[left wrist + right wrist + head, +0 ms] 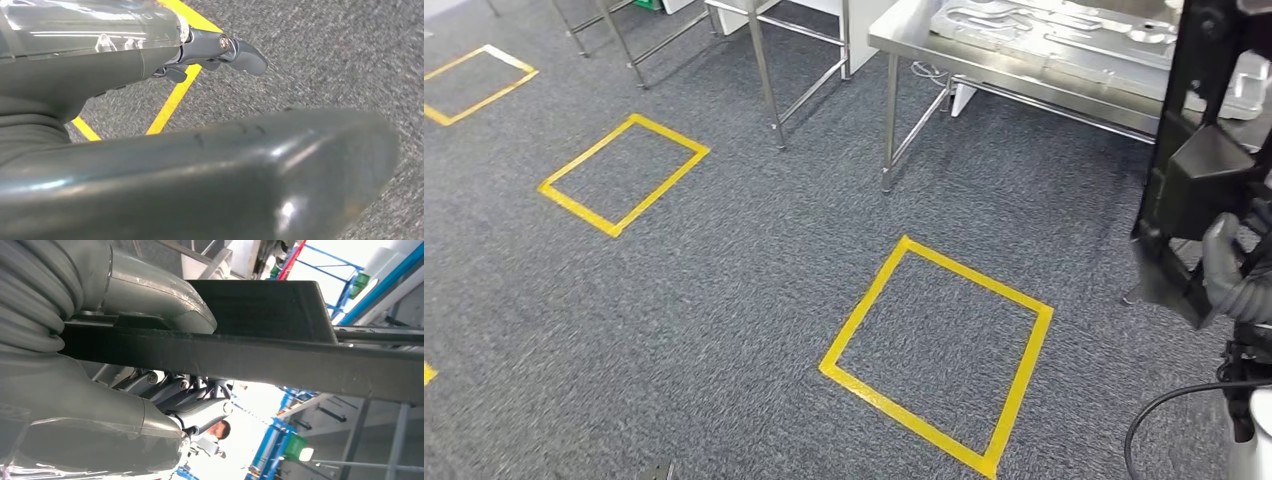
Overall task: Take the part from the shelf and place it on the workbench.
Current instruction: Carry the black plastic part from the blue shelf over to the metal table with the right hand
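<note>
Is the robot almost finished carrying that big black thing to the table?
About halfway. Picking it up looks done: the right hand grips the black part upright, off the floor. The left hand holds nothing, over the carpet. The steel workbench is close ahead, holding grey trays. Left to do: step up and set the part down on it.

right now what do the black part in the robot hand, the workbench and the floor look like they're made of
Black part: matte, dull black, probably plastic, though painted metal can't be ruled out; the right robot hand grips it.
Workbench: bare metal, likely stainless steel, given its silvery brushed sheen and thin tubular legs.
Floor: speckled grey carpet by its grainy weave, marked with glossy yellow tape squares.
</note>
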Action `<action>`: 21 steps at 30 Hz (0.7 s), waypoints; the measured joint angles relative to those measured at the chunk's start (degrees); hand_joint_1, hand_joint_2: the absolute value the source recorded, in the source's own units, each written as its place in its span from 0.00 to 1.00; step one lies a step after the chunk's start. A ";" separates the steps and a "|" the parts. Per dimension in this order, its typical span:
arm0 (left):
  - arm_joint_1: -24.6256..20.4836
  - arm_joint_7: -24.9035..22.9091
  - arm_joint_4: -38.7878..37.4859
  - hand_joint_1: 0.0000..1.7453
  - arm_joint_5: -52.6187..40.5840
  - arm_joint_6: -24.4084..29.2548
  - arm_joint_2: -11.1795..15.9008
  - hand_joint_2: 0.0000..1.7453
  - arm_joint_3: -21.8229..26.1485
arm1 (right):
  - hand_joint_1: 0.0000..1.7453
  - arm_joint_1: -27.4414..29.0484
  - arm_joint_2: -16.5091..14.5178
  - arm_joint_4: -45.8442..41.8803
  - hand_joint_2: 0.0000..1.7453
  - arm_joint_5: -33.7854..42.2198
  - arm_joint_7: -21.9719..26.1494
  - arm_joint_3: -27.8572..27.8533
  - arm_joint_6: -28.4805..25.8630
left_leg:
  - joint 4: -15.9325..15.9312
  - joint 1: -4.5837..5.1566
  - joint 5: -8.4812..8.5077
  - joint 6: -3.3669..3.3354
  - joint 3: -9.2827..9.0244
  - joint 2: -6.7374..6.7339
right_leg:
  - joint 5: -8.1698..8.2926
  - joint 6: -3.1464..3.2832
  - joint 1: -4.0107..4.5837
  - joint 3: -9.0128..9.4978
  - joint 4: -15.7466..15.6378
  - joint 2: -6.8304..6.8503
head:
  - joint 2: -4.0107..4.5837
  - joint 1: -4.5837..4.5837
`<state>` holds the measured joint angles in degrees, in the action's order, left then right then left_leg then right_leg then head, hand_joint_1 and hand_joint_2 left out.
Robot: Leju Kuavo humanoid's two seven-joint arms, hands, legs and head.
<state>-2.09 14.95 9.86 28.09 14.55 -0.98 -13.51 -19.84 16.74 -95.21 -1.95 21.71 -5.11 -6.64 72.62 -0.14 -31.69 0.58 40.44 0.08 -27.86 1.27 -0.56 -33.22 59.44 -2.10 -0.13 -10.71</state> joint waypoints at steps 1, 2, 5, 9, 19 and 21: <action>0.06 -0.01 0.00 0.00 0.04 0.00 0.01 0.00 0.00 | 1.00 0.06 -0.22 -0.02 1.00 -0.03 -0.02 0.27 0.04 | -3.53 0.14 2.83 -0.52 -0.74 0.42 | -0.37 0.01 0.14 0.56 -0.02 -0.60 | 0.00 0.00; 0.11 -0.03 -0.02 0.00 0.06 0.00 0.12 0.00 0.00 | 1.00 0.08 -0.44 -0.03 1.00 -0.06 -0.02 0.50 0.06 | -7.14 0.24 5.32 -1.20 -1.70 1.44 | -0.71 0.00 0.09 0.97 -0.12 -1.12 | 0.00 0.04; 0.11 0.01 -0.11 0.00 0.05 0.01 0.33 0.00 -0.01 | 1.00 0.12 -0.98 -0.07 1.00 -0.16 -0.05 0.86 0.13 | -13.68 0.79 7.95 -2.63 -3.37 3.95 | -0.92 -0.83 -0.79 1.24 -0.54 -2.76 | 0.01 0.12; 0.16 0.01 -0.13 0.00 0.29 0.04 0.33 0.00 0.01 | 1.00 0.17 -1.42 -0.22 1.00 -0.65 -0.16 1.08 0.04 | -17.29 0.95 7.93 -3.26 -6.92 2.29 | -1.05 -2.24 -0.97 1.35 1.03 -1.41 | 0.00 0.02; -0.01 0.17 -0.13 0.00 1.50 0.05 0.03 0.00 0.14 | 1.00 -2.76 -2.26 1.68 1.00 -3.85 -0.56 3.20 -1.13 | -16.32 -0.55 3.14 -0.93 -11.59 0.77 | 4.01 -4.32 -1.86 -4.05 -0.29 2.56 | 0.01 0.01; -0.12 0.21 -0.13 0.00 1.93 0.15 0.04 0.00 0.20 | 1.00 -3.67 -2.53 2.27 1.00 -4.22 -0.63 3.90 -1.20 | -15.86 -0.51 2.52 -0.10 -11.94 0.66 | 3.61 -3.04 -1.45 -4.01 -0.82 2.56 | 0.01 0.00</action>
<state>-2.21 15.16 9.73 30.02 14.70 -0.94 -13.31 -23.51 14.21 -92.94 -6.16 21.08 -1.22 -7.84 56.76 -0.64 -29.17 0.48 28.50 0.74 -24.26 -1.77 -2.01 -37.23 58.62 0.46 -0.13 -10.71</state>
